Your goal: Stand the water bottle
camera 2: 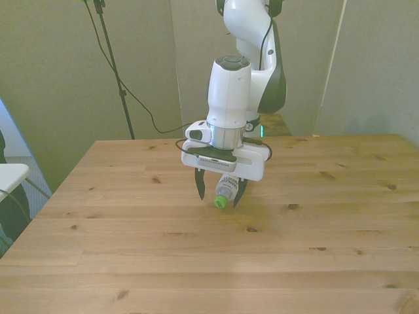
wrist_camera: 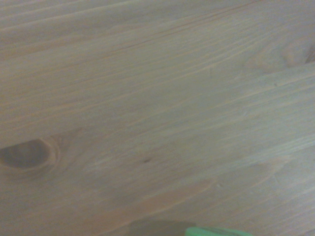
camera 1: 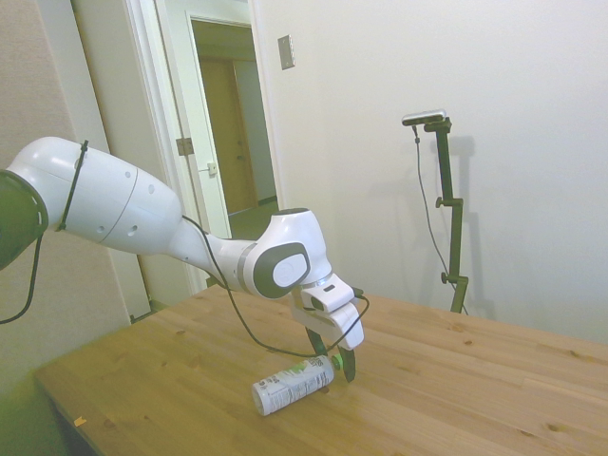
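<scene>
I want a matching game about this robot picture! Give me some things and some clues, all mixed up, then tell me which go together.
Things:
1. water bottle
2. bottle cap
3. gripper
4. table

Clues:
A. bright green
B. light wood with dark knots
C. lying on its side
D. dark fingers, one on each side of the bottle's neck

Pairs: 1-C, 2-A, 3-D, 4-B
</scene>
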Controlling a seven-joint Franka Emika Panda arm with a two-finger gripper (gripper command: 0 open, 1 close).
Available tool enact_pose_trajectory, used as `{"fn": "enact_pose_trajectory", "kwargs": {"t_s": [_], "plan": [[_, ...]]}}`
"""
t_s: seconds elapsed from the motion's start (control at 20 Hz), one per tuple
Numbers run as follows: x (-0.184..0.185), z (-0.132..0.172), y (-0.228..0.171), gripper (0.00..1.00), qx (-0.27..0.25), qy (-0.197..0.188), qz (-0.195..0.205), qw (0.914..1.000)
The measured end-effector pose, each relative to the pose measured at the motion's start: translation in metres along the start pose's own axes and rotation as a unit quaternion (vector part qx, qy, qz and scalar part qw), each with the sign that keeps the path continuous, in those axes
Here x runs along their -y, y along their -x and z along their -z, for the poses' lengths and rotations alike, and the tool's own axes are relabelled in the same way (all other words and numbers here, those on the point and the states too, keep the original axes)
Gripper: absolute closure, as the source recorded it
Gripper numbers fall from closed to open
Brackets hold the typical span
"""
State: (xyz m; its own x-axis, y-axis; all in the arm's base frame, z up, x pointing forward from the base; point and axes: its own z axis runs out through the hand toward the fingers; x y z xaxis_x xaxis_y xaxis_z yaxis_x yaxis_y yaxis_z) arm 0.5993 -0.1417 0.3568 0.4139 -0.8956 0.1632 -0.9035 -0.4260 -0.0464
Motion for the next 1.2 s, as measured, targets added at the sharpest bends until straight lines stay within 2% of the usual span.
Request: {"fn": "enact_pose_trajectory", "kwargs": {"t_s": [0.75, 0.95, 1.2], "plan": [[0.007, -0.005, 0.009, 1.0, 0.009, 0.009, -0.001, 0.9999], [0.007, -0.005, 0.01, 1.0, 0.024, 0.017, -0.011, 0.9995], [0.016, 0.012, 0.009, 1.0, 0.018, 0.004, -0.034, 0.9993]]}}
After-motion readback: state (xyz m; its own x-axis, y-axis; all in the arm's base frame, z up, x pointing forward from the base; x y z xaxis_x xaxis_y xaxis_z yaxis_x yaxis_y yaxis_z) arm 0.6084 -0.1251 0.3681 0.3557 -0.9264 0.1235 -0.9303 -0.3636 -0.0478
